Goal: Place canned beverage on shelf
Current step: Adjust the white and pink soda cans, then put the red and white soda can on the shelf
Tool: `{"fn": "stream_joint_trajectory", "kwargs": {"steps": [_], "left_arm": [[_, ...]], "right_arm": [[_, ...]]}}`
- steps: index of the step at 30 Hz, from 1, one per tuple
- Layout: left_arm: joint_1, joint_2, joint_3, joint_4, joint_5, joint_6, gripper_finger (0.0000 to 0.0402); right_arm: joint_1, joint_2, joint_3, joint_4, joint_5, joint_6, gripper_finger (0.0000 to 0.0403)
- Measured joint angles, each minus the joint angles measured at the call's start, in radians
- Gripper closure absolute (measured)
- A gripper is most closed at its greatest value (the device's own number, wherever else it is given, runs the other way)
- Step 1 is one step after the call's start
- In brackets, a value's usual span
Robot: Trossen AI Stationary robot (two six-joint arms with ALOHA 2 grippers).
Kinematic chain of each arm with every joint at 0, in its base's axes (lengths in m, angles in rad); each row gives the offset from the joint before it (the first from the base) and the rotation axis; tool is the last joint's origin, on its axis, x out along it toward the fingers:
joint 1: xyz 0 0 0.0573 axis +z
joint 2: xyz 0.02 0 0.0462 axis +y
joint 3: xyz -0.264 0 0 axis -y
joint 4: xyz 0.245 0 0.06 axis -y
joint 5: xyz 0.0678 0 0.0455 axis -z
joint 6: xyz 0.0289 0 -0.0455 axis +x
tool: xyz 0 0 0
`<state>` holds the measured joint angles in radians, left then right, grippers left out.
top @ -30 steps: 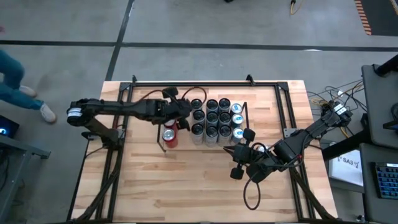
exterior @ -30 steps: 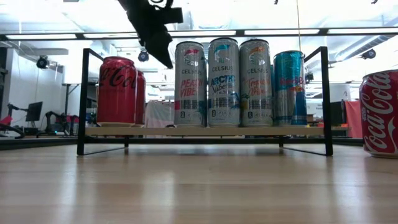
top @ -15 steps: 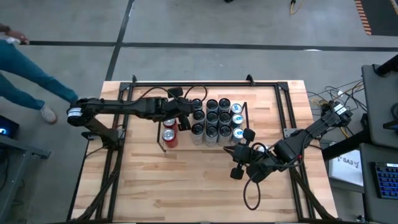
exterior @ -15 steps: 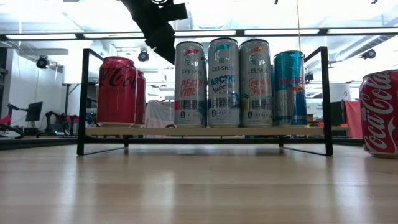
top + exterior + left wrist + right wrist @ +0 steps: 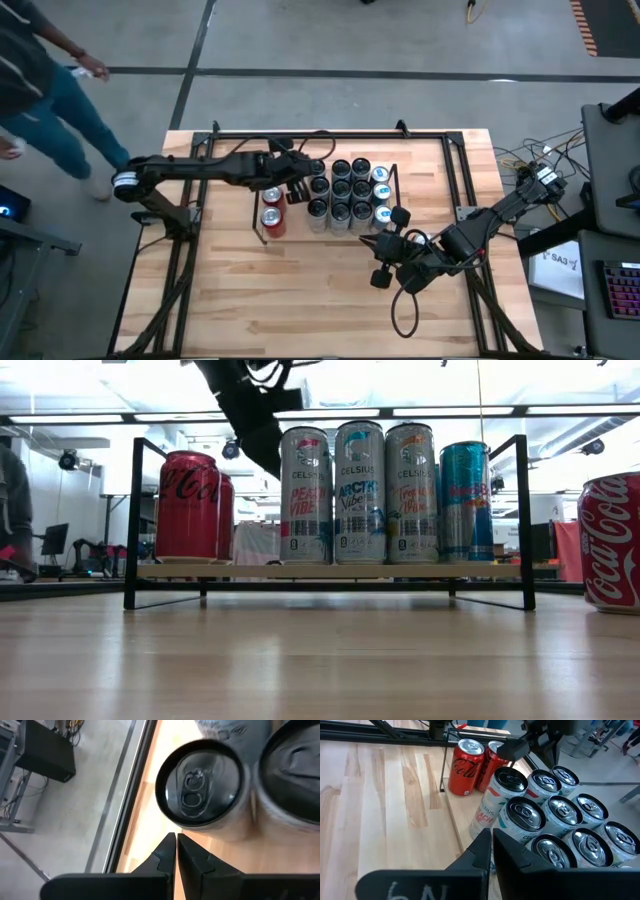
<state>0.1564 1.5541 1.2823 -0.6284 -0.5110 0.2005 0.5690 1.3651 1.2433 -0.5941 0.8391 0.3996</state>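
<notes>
On the shelf [image 5: 330, 571] I see two red cola cans [image 5: 271, 209] at one end and tall slim cans [image 5: 351, 195] filling the rest, my left gripper [image 5: 297, 190] hovering empty, fingers together, above the gap between them, while my right gripper [image 5: 381, 247], also closed, waits over the worktop [image 5: 300, 290].

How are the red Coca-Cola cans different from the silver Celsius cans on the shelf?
The Coca-Cola cans are red and short; the Celsius cans are silver, slimmer and taller. Only two red cans sit at one end of the shelf, while the silver ones fill several rows. The red tops are silvery; the silver cans' tops are black. All stand upright.
</notes>
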Motion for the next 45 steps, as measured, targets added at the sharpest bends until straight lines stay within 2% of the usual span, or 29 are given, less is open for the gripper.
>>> {"fn": "stream_joint_trajectory", "kwargs": {"steps": [4, 9, 18, 26, 30, 36, 45], "left_arm": [[0.003, 0.022, 0.000, 0.011, 0.005, 0.001, 0.0402], [0.003, 0.039, 0.000, 0.049, 0.057, 0.006, 0.0402], [0.002, 0.041, 0.000, 0.052, 0.058, -0.001, 0.0402], [-0.030, -0.002, 0.000, 0.016, 0.040, -0.103, 0.0402], [-0.090, -0.039, 0.000, 0.006, 0.006, -0.161, 0.0402], [-0.238, -0.079, 0.000, 0.013, -0.048, -0.166, 0.0402], [-0.417, -0.120, -0.051, 0.115, -0.048, -0.141, 0.0402]], "right_arm": [[0.000, 0.000, -0.001, 0.000, 0.000, -0.003, 0.0394], [0.000, 0.000, -0.001, 0.000, 0.000, -0.007, 0.0394], [0.000, 0.000, -0.001, 0.001, 0.000, -0.007, 0.0394], [0.000, 0.000, 0.004, 0.001, 0.000, 0.018, 0.0394], [0.000, 0.000, 0.007, 0.001, -0.002, 0.042, 0.0394], [0.000, 0.000, 0.007, 0.002, -0.008, 0.073, 0.0394], [0.000, 0.000, 0.007, 0.002, -0.008, 0.090, 0.0394]]}}
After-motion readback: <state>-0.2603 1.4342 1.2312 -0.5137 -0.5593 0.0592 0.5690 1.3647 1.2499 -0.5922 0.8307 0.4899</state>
